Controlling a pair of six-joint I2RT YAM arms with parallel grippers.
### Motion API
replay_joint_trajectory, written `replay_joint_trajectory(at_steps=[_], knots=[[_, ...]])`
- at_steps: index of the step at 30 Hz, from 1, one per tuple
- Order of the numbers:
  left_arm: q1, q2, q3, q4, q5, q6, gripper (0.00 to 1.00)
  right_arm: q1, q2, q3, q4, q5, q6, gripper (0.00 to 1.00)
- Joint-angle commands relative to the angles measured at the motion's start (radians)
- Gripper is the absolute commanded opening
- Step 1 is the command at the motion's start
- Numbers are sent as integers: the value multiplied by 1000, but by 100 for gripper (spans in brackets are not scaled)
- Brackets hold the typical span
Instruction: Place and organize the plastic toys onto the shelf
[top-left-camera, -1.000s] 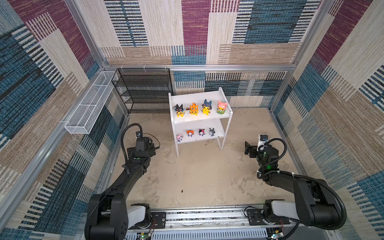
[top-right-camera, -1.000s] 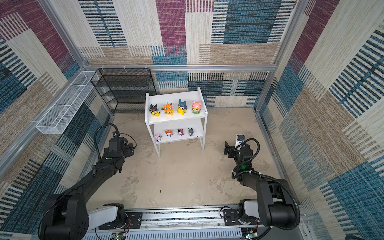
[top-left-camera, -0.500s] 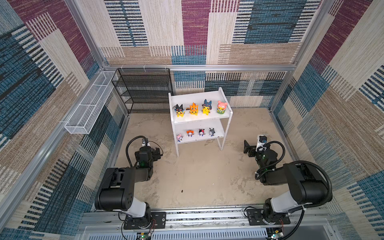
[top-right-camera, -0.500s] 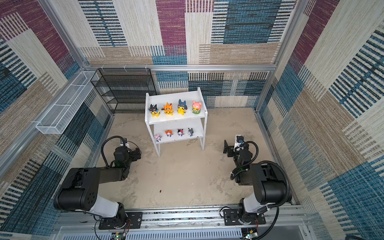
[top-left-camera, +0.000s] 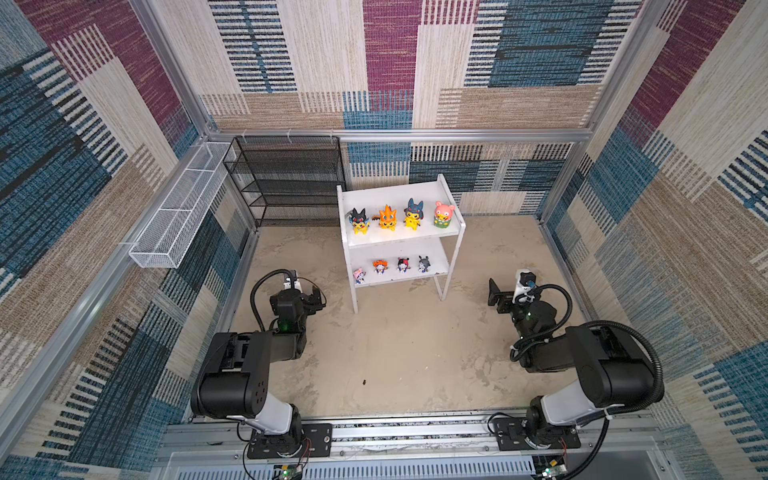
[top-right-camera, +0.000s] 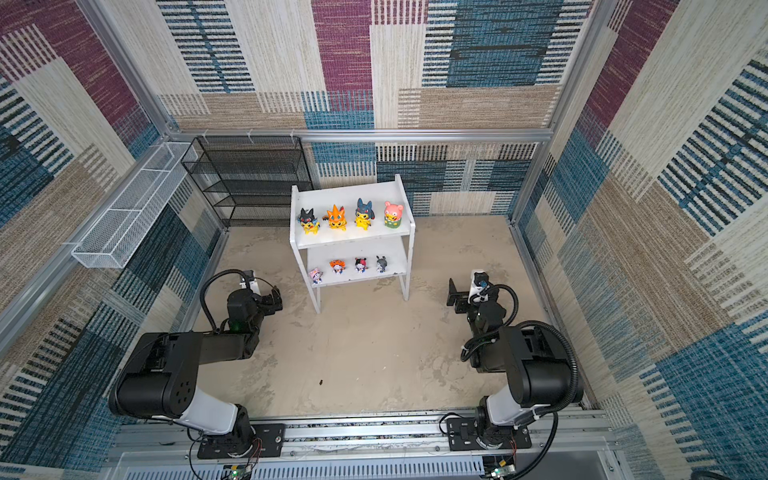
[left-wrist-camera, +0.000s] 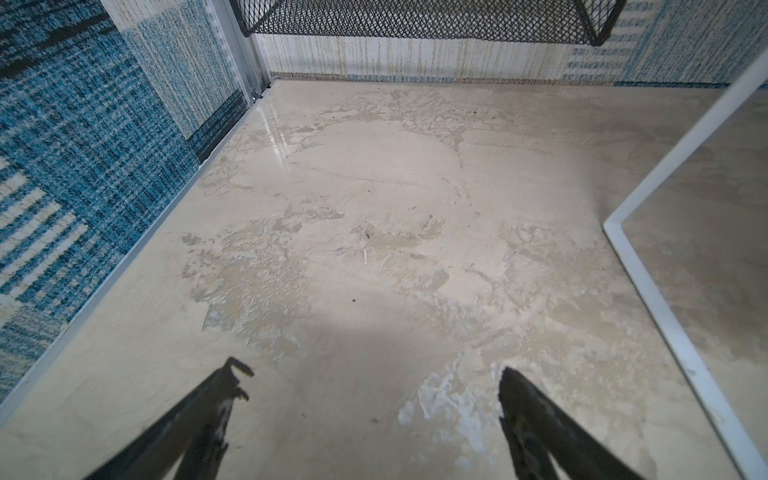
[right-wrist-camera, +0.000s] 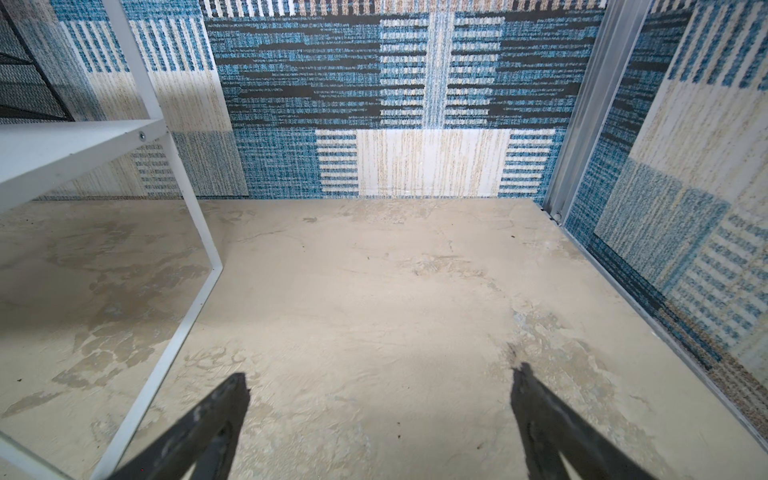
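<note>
- No text, label, brand, number or sign can be read in any view.
- plastic toys (top-left-camera: 387, 219) on the shelf (top-left-camera: 390, 192): painted colours only; any fine marking is too small to tell.

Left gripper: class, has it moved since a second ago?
Yes. In both top views the left gripper has shifted sideways toward the nearest front leg of the shelf; its jaws stand open.
</note>
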Motion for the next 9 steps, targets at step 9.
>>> replay_joint_trajectory(at_steps=[9], knots=[[0, 0, 0, 51, 7, 16, 99, 1, 0, 1, 42, 3, 3, 99]])
